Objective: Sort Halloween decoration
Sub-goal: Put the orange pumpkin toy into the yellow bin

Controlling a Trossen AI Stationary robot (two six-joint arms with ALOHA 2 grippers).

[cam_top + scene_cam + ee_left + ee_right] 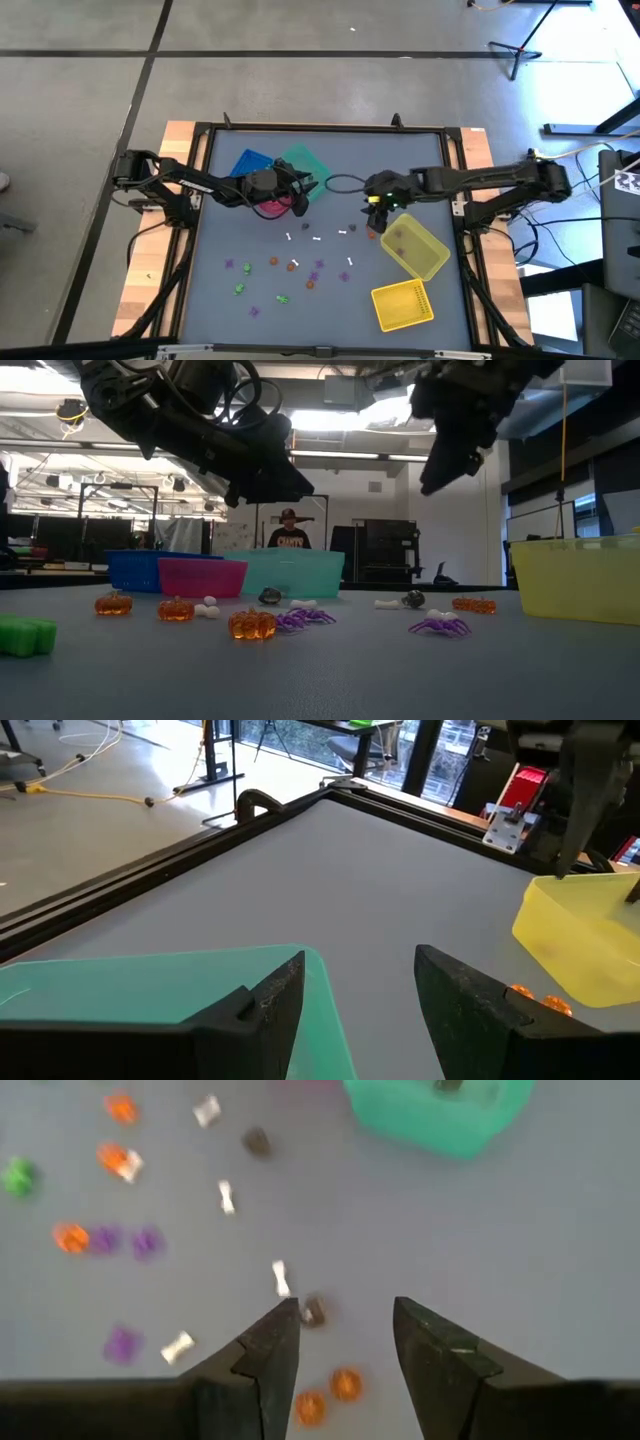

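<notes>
Your grey worktop (210, 290) is mostly unsorted: the Halloween decoration (290, 268) lies scattered across the lower middle of the high view, in the open between the bins. Some small pieces show in the yellow bin (416, 249) at right centre. The left tool (301, 192) hangs over the teal bin (305, 162), fingers parted and empty; the right tool (372, 207) is likewise open above loose trinkets.
</notes>
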